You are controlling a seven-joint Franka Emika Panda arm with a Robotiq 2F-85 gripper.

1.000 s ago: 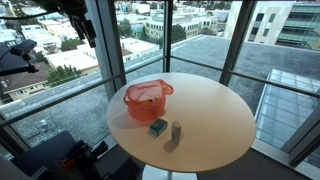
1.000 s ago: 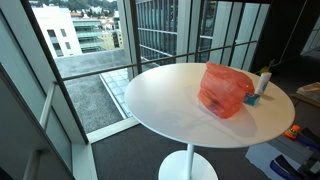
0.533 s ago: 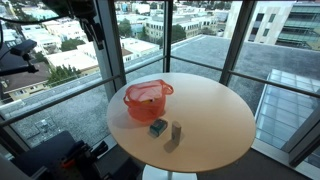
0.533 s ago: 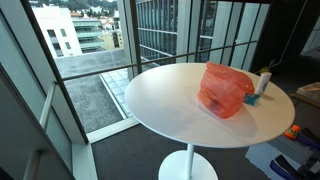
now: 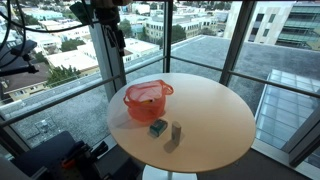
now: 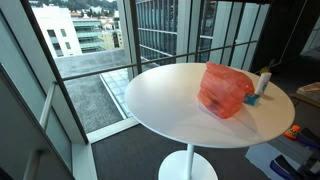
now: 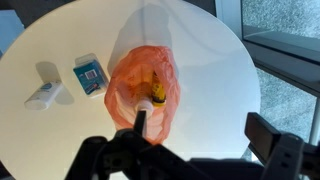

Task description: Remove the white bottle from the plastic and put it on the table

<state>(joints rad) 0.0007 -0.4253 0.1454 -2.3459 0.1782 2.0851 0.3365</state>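
Note:
The red-orange plastic bag [image 5: 148, 99] stands on the round beige table [image 5: 212, 120]. It also shows in the other exterior view [image 6: 225, 90] and in the wrist view [image 7: 140, 75]. The wrist view shows the small white bottle [image 7: 146, 103] beside the bag and a yellow piece inside the bag. I can make the bottle out in the exterior views. My gripper [image 7: 205, 130] is open and empty, high above the table, with the bag under its left finger [image 7: 140, 124]. In an exterior view the gripper [image 5: 117, 35] hangs up beyond the table's edge.
A small teal box [image 5: 158, 127] and an upright white bottle [image 5: 176, 131] stand beside the bag; both show in the wrist view, box [image 7: 90, 73] and bottle [image 7: 45, 95]. Window frames and a railing surround the table [image 6: 170, 100].
In an exterior view the arm has swung from the upper left toward the table. The bag, box and bottle have not moved.

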